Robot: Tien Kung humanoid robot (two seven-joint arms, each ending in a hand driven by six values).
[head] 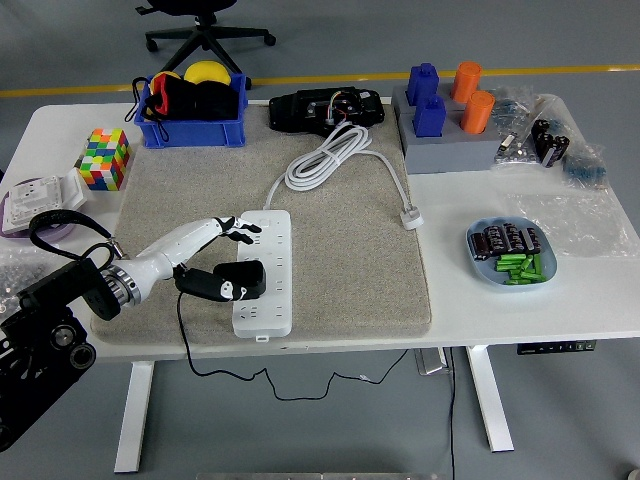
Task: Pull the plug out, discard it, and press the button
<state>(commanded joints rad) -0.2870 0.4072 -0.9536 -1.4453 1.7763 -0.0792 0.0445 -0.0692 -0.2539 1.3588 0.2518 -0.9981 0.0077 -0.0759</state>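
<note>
Left robot hand fingers spread over white power strip, holding nothing, black plug seated in strip, grey mat on worktop

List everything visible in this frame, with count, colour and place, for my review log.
power strip: 1, white, on mat, front centre
plug adapter: 1, black, in strip
coiled cable: 1, white, on mat behind strip
mat: 1, beige, table centre
bin: 1, blue, back left
puzzle cube: 1, multicoloured, left
block stand: 1, grey, blue and orange pegs, back right
dish: 1, light blue, right, holding green and dark parts
black device: 1, back centre
office chair: 1, black, behind table
left hand: 1, white, over strip, fingers spread
</note>
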